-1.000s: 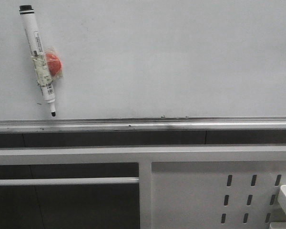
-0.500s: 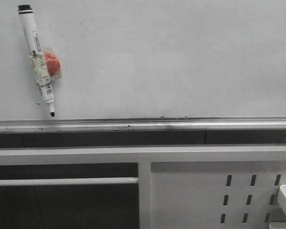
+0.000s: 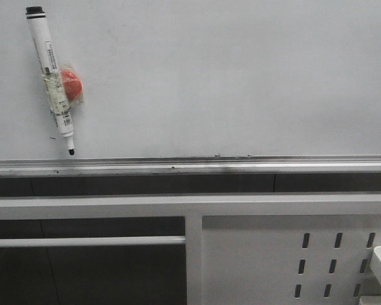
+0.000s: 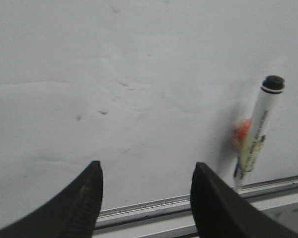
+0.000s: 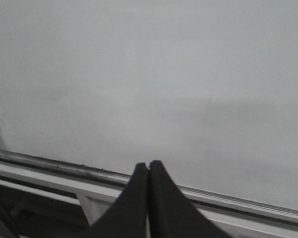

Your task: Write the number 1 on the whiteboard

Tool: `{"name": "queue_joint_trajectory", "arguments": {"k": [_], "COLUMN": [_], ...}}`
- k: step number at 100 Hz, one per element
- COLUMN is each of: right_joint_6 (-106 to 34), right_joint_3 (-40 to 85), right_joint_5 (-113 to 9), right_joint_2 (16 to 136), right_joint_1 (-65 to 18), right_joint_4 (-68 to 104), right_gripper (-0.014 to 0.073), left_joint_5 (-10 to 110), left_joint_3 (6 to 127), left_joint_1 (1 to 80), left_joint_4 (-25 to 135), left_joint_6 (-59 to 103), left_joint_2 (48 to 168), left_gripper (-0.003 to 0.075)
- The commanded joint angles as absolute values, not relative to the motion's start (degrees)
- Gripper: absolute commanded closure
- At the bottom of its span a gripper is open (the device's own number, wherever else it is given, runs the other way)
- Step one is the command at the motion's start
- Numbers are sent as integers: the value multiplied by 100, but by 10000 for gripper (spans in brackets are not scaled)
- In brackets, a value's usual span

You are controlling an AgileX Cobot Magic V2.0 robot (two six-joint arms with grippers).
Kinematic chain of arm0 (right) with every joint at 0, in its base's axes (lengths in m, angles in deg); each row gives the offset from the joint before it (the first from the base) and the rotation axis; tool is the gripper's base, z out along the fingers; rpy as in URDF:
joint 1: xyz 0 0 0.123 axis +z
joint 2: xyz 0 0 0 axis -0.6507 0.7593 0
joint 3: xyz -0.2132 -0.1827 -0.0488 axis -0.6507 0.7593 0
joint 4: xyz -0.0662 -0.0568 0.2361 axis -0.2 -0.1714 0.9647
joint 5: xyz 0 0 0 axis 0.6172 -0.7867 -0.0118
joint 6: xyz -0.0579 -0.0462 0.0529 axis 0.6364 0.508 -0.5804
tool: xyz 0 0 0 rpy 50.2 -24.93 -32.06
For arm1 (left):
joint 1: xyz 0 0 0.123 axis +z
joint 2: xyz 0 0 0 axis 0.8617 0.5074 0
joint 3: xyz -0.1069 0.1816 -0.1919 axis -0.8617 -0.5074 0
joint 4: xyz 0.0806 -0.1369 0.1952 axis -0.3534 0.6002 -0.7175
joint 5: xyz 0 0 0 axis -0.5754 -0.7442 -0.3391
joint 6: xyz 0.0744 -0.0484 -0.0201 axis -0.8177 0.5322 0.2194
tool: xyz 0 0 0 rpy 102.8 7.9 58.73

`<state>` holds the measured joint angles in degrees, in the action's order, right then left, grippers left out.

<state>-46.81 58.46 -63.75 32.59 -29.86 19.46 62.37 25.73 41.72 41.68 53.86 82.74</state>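
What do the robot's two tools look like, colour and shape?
Both are matte black. The left tool shows two thick fingers that curve and taper to blunt rounded tips. The right tool shows two similar tapered fingers. No cables or markings are visible.

Lab-like test bench: glossy whiteboard (image 3: 228, 76) with metal tray rail (image 3: 190, 166) above white perforated frame panel (image 3: 292, 254).

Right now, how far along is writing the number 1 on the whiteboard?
Nothing is written: the whiteboard shows no stroke. The marker hangs on it, tip uncapped, ungrasped. The left gripper is open beside it; the right gripper is shut, empty. Grasping and writing remain.
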Motion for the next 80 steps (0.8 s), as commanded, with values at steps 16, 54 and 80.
{"name": "queue_joint_trajectory", "arguments": {"k": [16, 54, 80], "right_joint_6": [-4607, -4597, -4522], "right_joint_3": [5656, 5558, 5558], "right_joint_5": [-5871, -5731, -5710], "right_joint_2": [3667, 3681, 3681], "right_joint_1": [-2642, -2642, -2642], "right_joint_4": [1984, 1962, 1962], "right_gripper": [652, 652, 652], "left_joint_5": [7871, 10364, 12121], "left_joint_3": [2766, 1994, 1769], "left_joint_1": [3034, 1568, 1152], "left_joint_4": [4222, 4367, 4676], "left_joint_6": [5454, 5454, 5454], "left_joint_2": [9271, 10569, 11691], "left_gripper": [371, 373, 372]}}
